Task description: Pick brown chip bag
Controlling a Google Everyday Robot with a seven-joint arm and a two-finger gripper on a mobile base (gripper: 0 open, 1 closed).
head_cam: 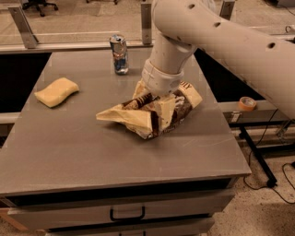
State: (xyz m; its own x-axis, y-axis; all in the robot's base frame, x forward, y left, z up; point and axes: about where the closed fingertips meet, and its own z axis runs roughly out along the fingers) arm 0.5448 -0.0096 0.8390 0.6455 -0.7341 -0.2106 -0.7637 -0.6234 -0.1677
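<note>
Brown chip bag [182, 107] lies crumpled under gripper [153, 101]; fingers spread, bag's middle btwn them, one finger each side.

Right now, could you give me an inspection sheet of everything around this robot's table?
Surface: grey table top, flat, with a drawer handle below its front edge.
Job's things: brown chip bag, crumpled, lying near the table's middle.
Clutter: drink can upright towards the back; pale yellow block near the picture's left edge, apart from the bag.
Grippers: gripper down on top of the bag, under the white arm.
Cables: black cable on the floor beside the table.
Surroundings: tape roll on a ledge beside the table; chair base far behind.
</note>
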